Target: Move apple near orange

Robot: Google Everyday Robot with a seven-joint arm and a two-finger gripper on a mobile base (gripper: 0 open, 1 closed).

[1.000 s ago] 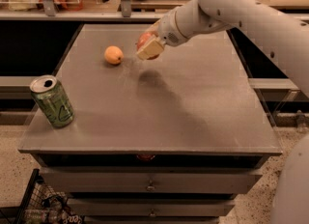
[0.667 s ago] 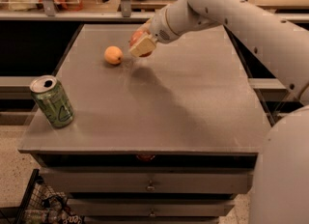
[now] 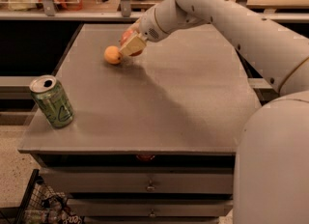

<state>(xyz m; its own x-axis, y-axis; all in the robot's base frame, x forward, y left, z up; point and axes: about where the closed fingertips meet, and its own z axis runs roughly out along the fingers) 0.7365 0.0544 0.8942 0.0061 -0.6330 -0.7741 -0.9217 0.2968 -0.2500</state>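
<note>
Reddish apple in claw (low over table), just beside orange.

The arm is made of smooth, rounded, off-white shells – thick tubes with thin seams between them and a few small dark dots along the side – and a large rounded white shell fills the lower right. The gripper, clamped on the apple above the table's far left part, has flat cream-yellow fingers – behind them is a round white wrist with a patch of tiny dark holes.
</note>
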